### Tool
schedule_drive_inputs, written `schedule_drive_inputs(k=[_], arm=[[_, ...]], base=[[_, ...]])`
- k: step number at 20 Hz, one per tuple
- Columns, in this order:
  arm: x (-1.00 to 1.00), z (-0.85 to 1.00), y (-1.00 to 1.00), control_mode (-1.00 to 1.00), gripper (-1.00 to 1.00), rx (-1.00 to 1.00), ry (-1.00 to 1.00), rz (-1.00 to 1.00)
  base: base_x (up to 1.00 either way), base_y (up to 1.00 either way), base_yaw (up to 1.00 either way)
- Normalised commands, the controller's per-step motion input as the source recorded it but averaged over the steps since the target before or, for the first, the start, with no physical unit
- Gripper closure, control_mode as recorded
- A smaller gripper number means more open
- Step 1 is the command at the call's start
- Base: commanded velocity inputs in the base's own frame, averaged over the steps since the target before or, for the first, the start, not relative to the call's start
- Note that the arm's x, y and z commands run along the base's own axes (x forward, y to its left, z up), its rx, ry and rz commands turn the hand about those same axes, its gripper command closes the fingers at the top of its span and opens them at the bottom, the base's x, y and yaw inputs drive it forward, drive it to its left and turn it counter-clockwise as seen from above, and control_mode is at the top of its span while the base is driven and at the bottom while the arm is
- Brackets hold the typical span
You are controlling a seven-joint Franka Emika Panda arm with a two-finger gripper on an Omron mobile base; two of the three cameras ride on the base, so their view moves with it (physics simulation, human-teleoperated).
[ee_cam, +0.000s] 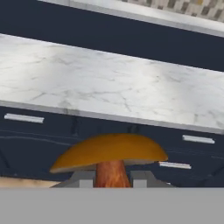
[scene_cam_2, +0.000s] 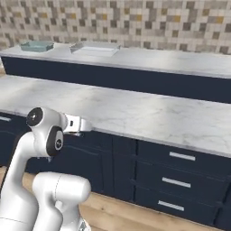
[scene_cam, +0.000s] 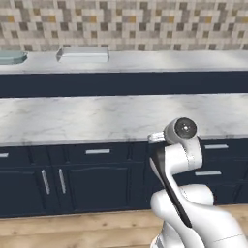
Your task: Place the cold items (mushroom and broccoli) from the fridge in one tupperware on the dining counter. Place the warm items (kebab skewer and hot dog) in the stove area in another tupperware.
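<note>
In the hand view my gripper (ee_cam: 112, 177) is shut on the reddish stem of a mushroom (ee_cam: 109, 153) with a broad orange-brown cap. A grey fingertip (ee_cam: 83, 177) shows on each side of the stem. The hand (scene_cam_2: 76, 124) sits low in front of the near marble counter (scene_cam: 97, 118), about level with its front edge. Two tupperware containers stand on the far counter against the tiled wall: a clear one (scene_cam: 82, 53) (scene_cam_2: 94, 47) and a teal one (scene_cam: 9, 57) (scene_cam_2: 36, 45). Broccoli, kebab skewer and hot dog are out of view.
Dark blue cabinets with silver handles (scene_cam: 97, 151) run under the near counter. A dark blue cabinet front separates the near counter from the far counter (scene_cam_2: 158, 58). Wooden floor (scene_cam: 72, 227) lies below the cabinets.
</note>
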Motion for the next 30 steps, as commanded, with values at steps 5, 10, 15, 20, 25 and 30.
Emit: schedule_drive_inputs(k=[5, 10, 15, 20, 25, 30], arm=[[0.0, 0.0, 0.0, 1.0, 1.0, 0.0, 0.0, 0.0], [0.0, 0.0, 0.0, 1.0, 1.0, 0.0, 0.0, 0.0], [0.0, 0.0, 0.0, 1.0, 1.0, 0.0, 0.0, 0.0], [0.0, 0.0, 0.0, 1.0, 1.0, 0.0, 0.0, 0.0], [0.0, 0.0, 0.0, 1.0, 1.0, 0.0, 0.0, 0.0], [0.0, 0.0, 0.0, 1.0, 1.0, 0.0, 0.0, 0.0]], base=[[0.01, 1.0, -0.24], [-0.01, 1.0, -0.22], [-0.04, 1.0, -0.26], [-0.19, 1.0, -0.29], [-0.41, 1.0, -0.3], [-0.7, 1.0, -0.32]])
